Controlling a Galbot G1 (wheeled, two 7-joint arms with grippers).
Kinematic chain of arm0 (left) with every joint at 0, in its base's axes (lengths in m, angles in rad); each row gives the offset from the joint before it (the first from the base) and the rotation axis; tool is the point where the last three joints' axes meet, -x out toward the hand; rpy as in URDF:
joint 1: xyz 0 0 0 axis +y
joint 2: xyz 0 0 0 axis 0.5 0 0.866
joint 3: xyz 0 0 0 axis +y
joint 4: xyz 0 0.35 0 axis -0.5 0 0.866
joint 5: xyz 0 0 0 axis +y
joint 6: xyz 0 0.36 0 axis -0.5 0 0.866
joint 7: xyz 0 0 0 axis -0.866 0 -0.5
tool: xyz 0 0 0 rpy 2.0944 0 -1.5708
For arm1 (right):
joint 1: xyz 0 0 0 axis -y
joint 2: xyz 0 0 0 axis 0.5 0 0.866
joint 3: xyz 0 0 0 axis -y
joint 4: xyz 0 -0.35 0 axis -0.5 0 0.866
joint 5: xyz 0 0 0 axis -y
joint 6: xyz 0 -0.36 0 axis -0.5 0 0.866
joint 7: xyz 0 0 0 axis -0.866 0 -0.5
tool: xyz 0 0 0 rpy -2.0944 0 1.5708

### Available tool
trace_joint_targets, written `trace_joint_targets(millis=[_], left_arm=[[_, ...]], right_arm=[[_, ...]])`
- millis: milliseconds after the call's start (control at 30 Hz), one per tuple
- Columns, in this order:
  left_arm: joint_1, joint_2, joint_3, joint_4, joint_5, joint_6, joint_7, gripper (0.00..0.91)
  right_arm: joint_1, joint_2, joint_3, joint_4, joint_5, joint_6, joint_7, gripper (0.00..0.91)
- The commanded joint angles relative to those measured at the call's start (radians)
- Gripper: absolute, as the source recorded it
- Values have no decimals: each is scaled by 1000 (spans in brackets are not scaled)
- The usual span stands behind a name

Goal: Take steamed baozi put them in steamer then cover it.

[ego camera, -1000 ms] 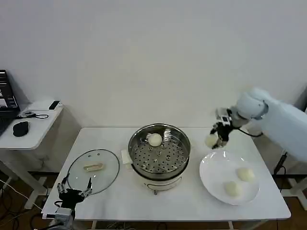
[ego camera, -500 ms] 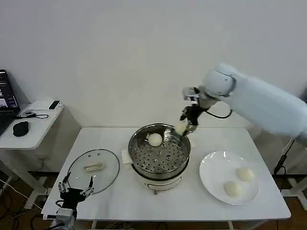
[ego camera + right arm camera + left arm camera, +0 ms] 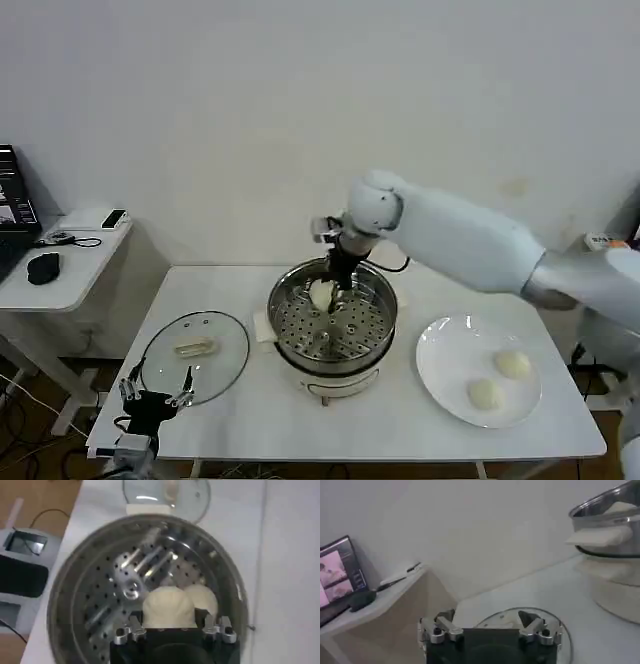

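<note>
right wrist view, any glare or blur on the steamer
Right wrist view: bright streaks of glare cross the steamer's perforated tray, and the right end effector holding a baozi looks soft at the frame edge. Head view: the steamer rim shines, and pale reflections cross the glass lid.

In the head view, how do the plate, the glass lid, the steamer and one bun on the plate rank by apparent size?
1. Steamer and plate: look about alike, so I do not rank them.
2. Glass lid: slightly smaller.
3. Bun: by far the smallest.
</note>
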Motion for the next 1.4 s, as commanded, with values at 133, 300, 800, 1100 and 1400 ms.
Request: trace_joint_targets(millis=[133,300,800,1100,1400], left_arm=[[-4,-2,6,6,0,0,0,907],[-5,-4,12,10,0,0,-1,907],[-2,-6,14,12,2,-2,-2,907],[3,-7,15,13,2,-3,-3,907],[3,-10,15,11,3,-3,-2,907]], right_arm=[[-72,103,-4,-42,-1,-4,33,675],[-88,118,5,-54,-7,-1,53,675],[-119,130,23,-83,-36,8,98,907],[-121,128,40,-83,-34,10,124,907],[-66,30,53,7,-38,11,33,907]])
